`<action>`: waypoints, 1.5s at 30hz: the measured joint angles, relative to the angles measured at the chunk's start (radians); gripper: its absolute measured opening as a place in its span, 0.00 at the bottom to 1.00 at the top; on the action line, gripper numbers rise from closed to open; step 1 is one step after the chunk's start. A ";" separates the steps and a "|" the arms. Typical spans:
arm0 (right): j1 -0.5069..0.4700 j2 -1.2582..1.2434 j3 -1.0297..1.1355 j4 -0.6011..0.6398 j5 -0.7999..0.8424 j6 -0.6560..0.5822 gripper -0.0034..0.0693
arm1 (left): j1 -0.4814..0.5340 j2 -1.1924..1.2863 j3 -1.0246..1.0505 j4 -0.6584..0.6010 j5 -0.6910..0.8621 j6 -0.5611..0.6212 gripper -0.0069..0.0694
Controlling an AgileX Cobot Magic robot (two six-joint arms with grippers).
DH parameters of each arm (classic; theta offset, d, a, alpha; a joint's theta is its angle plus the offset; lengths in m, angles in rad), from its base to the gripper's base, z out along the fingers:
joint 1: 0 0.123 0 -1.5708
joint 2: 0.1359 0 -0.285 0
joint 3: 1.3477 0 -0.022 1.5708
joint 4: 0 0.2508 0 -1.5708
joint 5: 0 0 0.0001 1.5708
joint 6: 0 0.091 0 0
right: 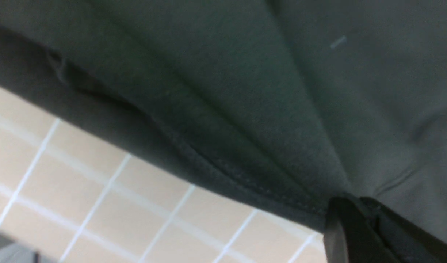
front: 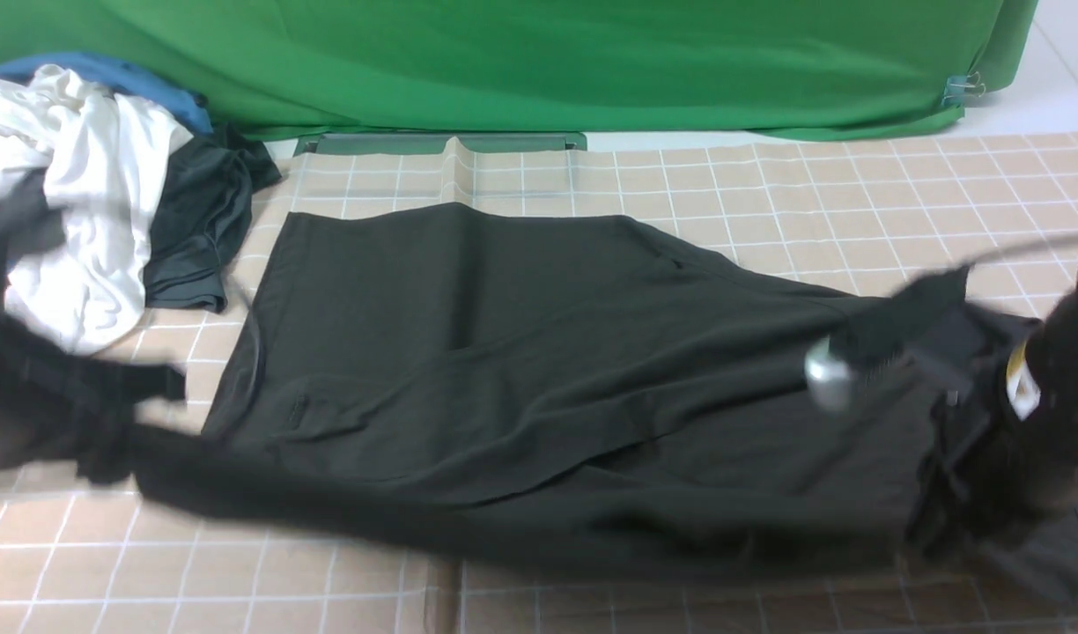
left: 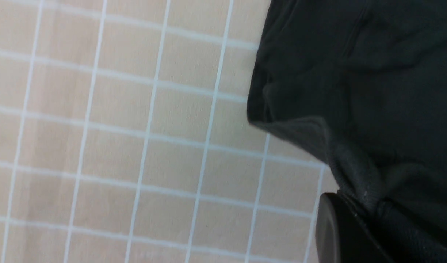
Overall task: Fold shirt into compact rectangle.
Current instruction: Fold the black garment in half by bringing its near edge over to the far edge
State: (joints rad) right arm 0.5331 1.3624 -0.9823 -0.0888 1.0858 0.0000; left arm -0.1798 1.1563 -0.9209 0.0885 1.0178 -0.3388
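The black shirt (front: 504,352) lies spread across the checked mat, and no print or neck label shows. Its near edge is stretched between my two grippers, both blurred by motion. My left gripper (front: 107,431) is at the shirt's left end, shut on a ribbed edge of the shirt (left: 355,73); one dark finger (left: 336,233) shows in the left wrist view. My right gripper (front: 953,493) is at the shirt's right end. In the right wrist view its finger (right: 347,233) pinches the stitched hem of the shirt (right: 245,73), which hangs a little above the mat.
A pile of clothes sits at the back left: a white garment (front: 90,194), a dark grey garment (front: 200,229) and a blue one (front: 125,75). Green cloth (front: 539,62) hangs behind the beige grid mat (front: 768,194). The mat runs on below the shirt.
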 joint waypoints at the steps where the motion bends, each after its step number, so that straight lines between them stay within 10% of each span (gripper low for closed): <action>1: -0.010 0.003 -0.020 -0.005 0.001 0.000 0.10 | 0.002 0.028 -0.036 0.002 -0.008 0.000 0.14; 14: -0.249 0.301 -0.380 -0.018 -0.077 -0.087 0.10 | 0.068 0.529 -0.562 -0.047 -0.097 0.007 0.14; 34: -0.298 0.816 -0.864 -0.028 -0.154 -0.162 0.11 | 0.069 1.058 -1.089 0.056 -0.129 0.006 0.14; 38: -0.298 0.830 -0.865 -0.030 -0.202 -0.162 0.19 | 0.069 1.077 -1.089 0.058 -0.166 0.008 0.17; 45: -0.297 0.811 -0.915 -0.030 -0.162 -0.162 0.55 | 0.069 1.075 -1.092 0.149 -0.207 0.008 0.51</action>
State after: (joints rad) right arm 0.2361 2.1731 -1.8971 -0.1190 0.9234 -0.1616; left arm -0.1105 2.2309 -2.0128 0.2377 0.8106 -0.3311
